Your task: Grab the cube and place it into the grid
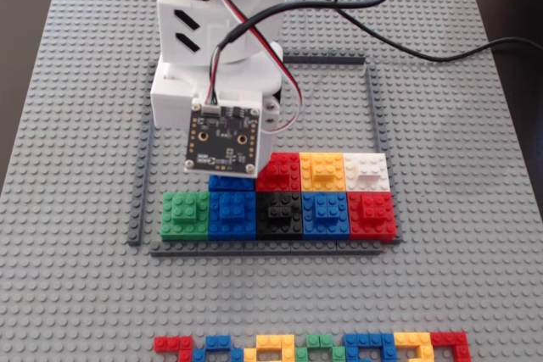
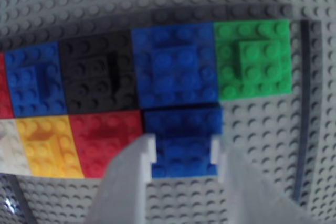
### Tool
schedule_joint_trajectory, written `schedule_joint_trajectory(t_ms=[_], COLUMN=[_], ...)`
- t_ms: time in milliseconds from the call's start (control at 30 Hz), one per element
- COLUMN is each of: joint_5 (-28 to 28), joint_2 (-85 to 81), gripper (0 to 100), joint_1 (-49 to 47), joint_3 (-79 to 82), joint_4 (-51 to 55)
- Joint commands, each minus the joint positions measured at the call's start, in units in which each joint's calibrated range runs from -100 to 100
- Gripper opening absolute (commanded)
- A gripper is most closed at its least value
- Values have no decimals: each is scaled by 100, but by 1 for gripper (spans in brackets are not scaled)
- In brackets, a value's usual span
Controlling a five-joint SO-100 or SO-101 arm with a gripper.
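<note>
In the wrist view my gripper (image 2: 184,153) is open around a blue cube's knob, one white finger (image 2: 134,182) on each side of it. The cube sits on the grey baseplate in the grid's second row, next to a red cube (image 2: 105,140) and behind another blue cube (image 2: 173,66). In the fixed view the arm's camera board (image 1: 222,135) hides the fingers, and only that cube's front edge (image 1: 231,181) shows. The grid is a dark grey frame (image 1: 372,108). Its front row holds green (image 1: 185,214), blue, black, blue and red cubes.
The second row also holds yellow (image 1: 322,169) and white (image 1: 366,170) cubes. A line of loose coloured bricks (image 1: 314,348) lies at the baseplate's front edge. A black cable (image 1: 441,55) runs off at the back right. The arm reaches in over the frame's back part.
</note>
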Motion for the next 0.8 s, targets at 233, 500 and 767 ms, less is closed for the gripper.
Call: schedule_joint_trajectory(t_ms=[233,500,767], joint_5=[-171,-225,-317], joint_2=[-974,-1945,-3630], gripper=[16,14,0], joint_1=[-44,-221,-523], joint_3=[-522,-568,-78], joint_4=[31,290,476])
